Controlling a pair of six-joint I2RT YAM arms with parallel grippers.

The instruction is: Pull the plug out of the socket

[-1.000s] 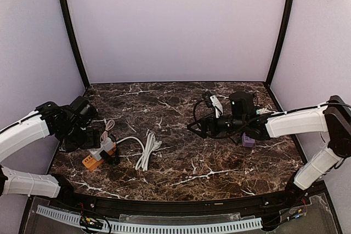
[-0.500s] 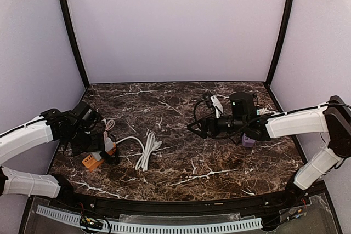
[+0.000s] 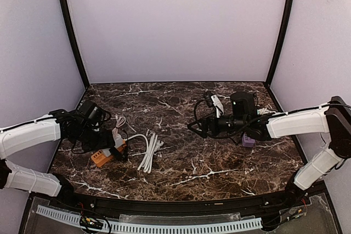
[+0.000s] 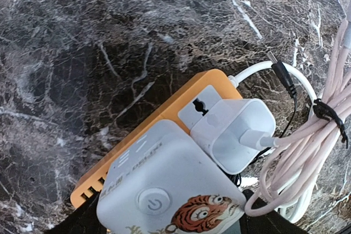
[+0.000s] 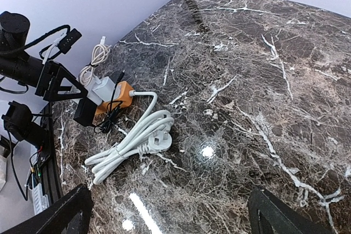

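My left pincer [image 3: 109, 144] hangs right over the orange power strip [image 4: 164, 110] on the marble table [image 4: 82, 53]. Its dark fingers [image 4: 82, 224] show only at the near corners of my wrist view, one on each side of the big white charger with the tiger sticker [image 4: 170, 190]. Whether they press on it, I cannot tell.

The strip lies flat beneath me. Its long axis runs on a slant, from near left to far right. Just past the tiger charger sits the small white plug [image 4: 233, 132], seated in the strip's top face and standing up toward me. Its pale pink cable [image 4: 307, 152] leaves the plug on my right and loops into a tied bundle. A black cable tip [image 4: 282, 74] lies beyond that.

My right pincer [image 5: 170, 209] hovers well away, spread wide, nothing between its fingers. The coiled white cord [image 5: 137, 138] lies ahead of it.
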